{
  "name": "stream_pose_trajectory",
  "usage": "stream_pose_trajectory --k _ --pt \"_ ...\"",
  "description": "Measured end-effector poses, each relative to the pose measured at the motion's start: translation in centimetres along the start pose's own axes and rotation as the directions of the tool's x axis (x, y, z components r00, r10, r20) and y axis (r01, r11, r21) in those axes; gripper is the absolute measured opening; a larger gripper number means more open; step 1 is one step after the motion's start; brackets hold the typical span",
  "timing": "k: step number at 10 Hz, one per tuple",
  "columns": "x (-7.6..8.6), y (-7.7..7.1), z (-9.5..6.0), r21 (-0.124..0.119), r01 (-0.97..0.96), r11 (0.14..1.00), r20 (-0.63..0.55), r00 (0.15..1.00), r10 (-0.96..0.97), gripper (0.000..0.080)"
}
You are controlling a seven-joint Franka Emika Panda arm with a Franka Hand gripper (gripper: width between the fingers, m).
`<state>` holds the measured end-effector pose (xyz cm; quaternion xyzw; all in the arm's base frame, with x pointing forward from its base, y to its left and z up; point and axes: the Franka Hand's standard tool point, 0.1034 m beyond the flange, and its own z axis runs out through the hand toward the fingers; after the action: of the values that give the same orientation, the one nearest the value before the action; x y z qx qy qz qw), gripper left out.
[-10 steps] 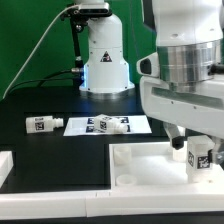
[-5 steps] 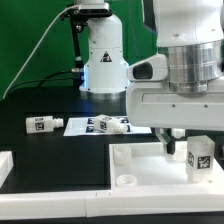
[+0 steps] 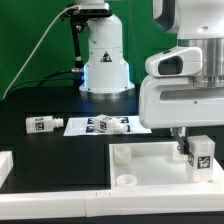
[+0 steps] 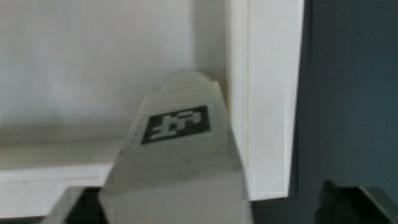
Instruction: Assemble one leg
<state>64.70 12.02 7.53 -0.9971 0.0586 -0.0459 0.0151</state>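
Note:
One leg, a small white block with a black-and-white tag, stands upright at the white tray's corner on the exterior view's right. My gripper reaches down around it. In the wrist view the leg lies between the dark fingers. It sits close to one finger, with a visible gap to the other, so the jaws stand open around it. The tray's rim runs beside the leg. The leg's foot and any hole under it are hidden.
A second leg lies on the black table at the exterior view's left. One more leg lies on the marker board. The robot base stands behind. A white block sits at the left edge.
The hand has turned about the leg and shifted toward the exterior view's right. The leg has stayed almost in place at the tray's corner.

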Motion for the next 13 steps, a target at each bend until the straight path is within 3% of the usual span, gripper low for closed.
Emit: stream_pose_trajectory --k 1,2,5,6,7,9,10,13 --pt "0.1 0.4 0.0 -0.005 -0.083 0.997 -0.002 0.997 0.083 0.0357" --pt "0.2 0.8 0.0 -0.009 -0.157 0.988 -0.001 0.988 0.157 0.0290" --pt "0.2 1.1 0.1 -0.012 -0.413 0.911 -0.004 0.911 0.413 0.0290" --pt "0.2 1.5 0.2 -0.002 -0.523 0.853 0.000 0.853 0.523 0.0290" --pt "0.2 1.7 0.2 0.005 -0.644 0.765 0.015 0.765 0.644 0.0290" --pt "0.0 1.8 0.2 -0.003 -0.830 0.558 0.034 0.557 0.830 0.0290" --pt "-0.1 1.9 0.2 -0.005 -0.911 0.412 0.053 0.411 0.910 0.0290" --pt "-0.2 1.9 0.2 -0.016 -0.970 0.243 0.055 0.242 0.969 0.0290"
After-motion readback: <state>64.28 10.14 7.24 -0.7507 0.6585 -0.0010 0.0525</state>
